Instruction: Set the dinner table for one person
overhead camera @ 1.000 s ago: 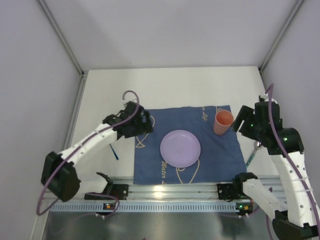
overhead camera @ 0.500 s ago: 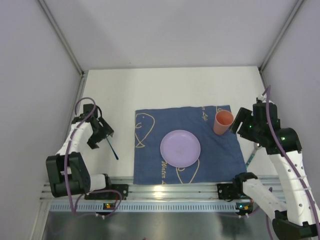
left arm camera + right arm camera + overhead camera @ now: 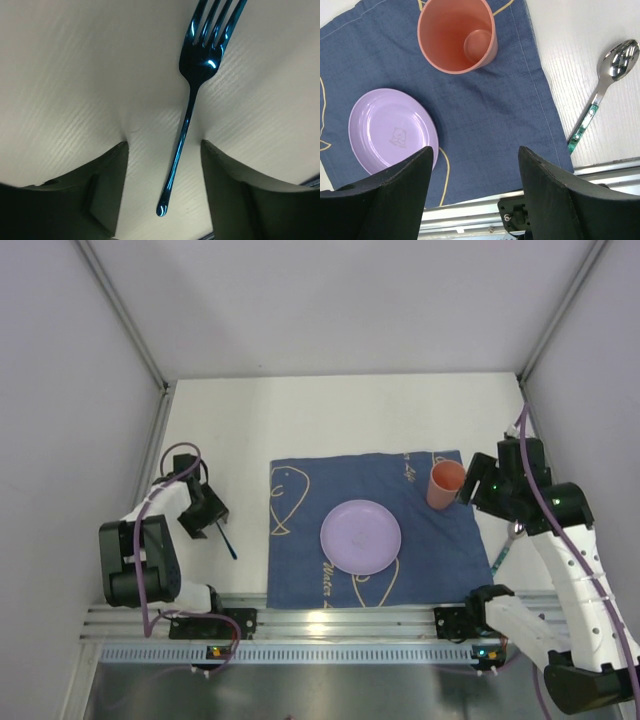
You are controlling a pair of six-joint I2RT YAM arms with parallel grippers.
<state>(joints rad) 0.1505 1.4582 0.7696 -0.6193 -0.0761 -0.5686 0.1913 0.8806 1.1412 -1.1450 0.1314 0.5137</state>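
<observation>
Top external, left arm point(image 3: 150, 508) folded, left pincer point(image 3: 164, 144) spread over fork point(image 3: 200, 60) (right pincer point(image 3: 475, 150) spread)

— What's on the desk point(image 3: 350, 410)?
— A cloth point(image 3: 300, 575), midway along the front edge. The plate point(image 3: 360, 537) lies on it, slightly front of centre. The cup point(image 3: 445, 485) stands upright by its far right corner (on the cloth, apart from the plate).
— And off the cloth?
— The fork point(image 3: 226, 540) lies aslant on the bare desk to the left, with the left pincer point(image 3: 164, 145) over its handle, a finger on either side. The spoon point(image 3: 503, 548) lies right of the cloth, its handle just beside the front right corner. The right pincer point(image 3: 478, 490) hangs beside the cup.
</observation>
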